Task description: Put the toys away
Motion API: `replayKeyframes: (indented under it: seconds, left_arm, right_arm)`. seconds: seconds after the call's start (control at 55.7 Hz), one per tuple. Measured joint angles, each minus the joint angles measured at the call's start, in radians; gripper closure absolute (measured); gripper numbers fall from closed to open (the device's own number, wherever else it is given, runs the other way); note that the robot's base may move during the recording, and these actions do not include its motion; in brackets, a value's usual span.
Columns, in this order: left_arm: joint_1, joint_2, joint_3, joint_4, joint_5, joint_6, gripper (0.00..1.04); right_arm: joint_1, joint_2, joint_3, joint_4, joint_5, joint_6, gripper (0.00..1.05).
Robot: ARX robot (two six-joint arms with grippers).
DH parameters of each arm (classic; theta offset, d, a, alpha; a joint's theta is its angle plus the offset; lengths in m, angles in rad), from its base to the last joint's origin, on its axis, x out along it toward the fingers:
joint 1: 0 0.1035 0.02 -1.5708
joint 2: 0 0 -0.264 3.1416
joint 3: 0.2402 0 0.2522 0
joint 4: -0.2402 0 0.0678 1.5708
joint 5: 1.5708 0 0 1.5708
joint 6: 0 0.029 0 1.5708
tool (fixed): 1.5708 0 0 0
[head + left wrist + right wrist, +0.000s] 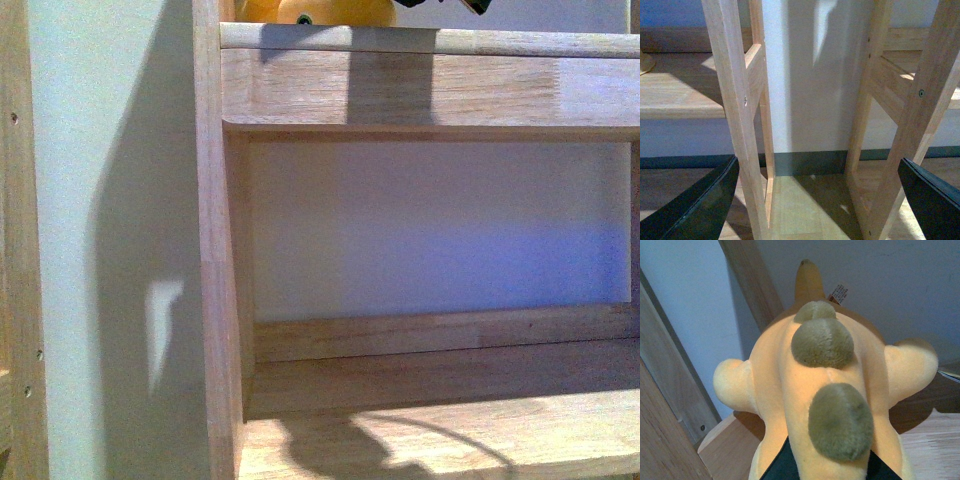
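Pale wall (430, 230) backed the wooden shelf unit (215, 260). On the shelf unit's upper shelf (420, 85) sat the orange-yellow plush toy (825, 390). Right gripper (825, 472) pinched the toy from behind. Left gripper (817, 200) hung spread apart beside the shelf unit's post (737, 115), grasping nothing.

A home room: wooden shelves (420, 95) against a plain wall (440, 230).

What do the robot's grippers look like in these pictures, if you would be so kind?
The left gripper shows two broad, glossy black fingers with tapered, angular edges. Of the right gripper only small black finger parts show beneath the plush toy. No cables or markings are visible.
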Motion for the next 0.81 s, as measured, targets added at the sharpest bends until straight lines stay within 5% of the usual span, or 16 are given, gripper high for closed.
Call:
replayKeyframes:
  seconds: [0.538, 0.807]
  left_arm:
    - [0.000, 0.000, 0.000, 0.000, 0.000, 0.000, 0.06]
    - [0.000, 0.000, 0.000, 0.000, 0.000, 0.000, 0.06]
  right_arm:
    - [-0.007, -0.033, -0.048, 0.053, 0.088, -0.110, 0.06]
    - [-0.016, -0.098, -0.086, 0.118, 0.116, -0.147, 0.07]
